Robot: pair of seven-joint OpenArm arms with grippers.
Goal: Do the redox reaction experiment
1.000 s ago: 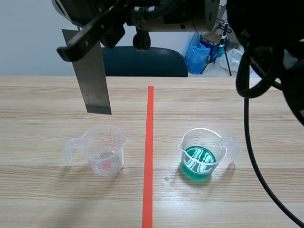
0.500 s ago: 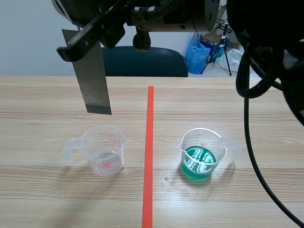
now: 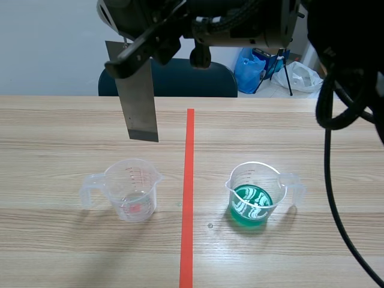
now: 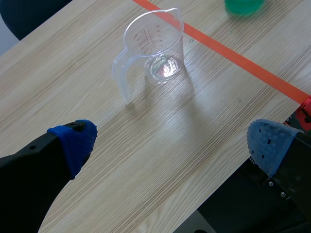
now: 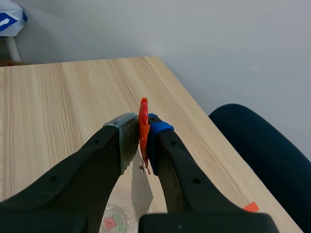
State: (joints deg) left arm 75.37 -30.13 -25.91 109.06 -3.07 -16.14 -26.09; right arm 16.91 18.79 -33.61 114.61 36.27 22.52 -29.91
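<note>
black fingers of the right gripper (image 5: 141, 128) are clamped tight on a small orange-red clip that holds a flat grey metal strip (image 3: 139, 102). the strip hangs almost upright from that raised arm, which crosses the scene view's top. its lower end is in the air, over the table on the left side of the orange-red tape line (image 3: 188, 198). in the right wrist view a clear plastic measuring cup (image 3: 131, 189) shows below the strip's end; how high the strip hangs over it i cannot tell.

the left gripper (image 4: 171, 143) is spread wide, its blue dotted pads (image 4: 77, 141) far apart, holding nothing. it hovers over the near part of the table with the clear cup ahead of it, well apart.

the clear cup stands upright left of the tape line, handle outward, a trace of liquid and a red mark in its bottom. a second clear measuring cup holding green liquid (image 3: 255, 195) stands upright right of the line, its handle outward too.

both rest on a light wood-grain table (image 3: 60, 132). the wood runs on from the cups to the far edge, and in the left wrist view the near edge passes under the left gripper. behind the far edge are a dark blue chair (image 3: 180, 78), a pale wall (image 3: 48, 42), a blue plastic bag (image 3: 249, 69) and a white bag (image 3: 300, 75). a black cable (image 3: 330, 180) loops down at the right side.
</note>
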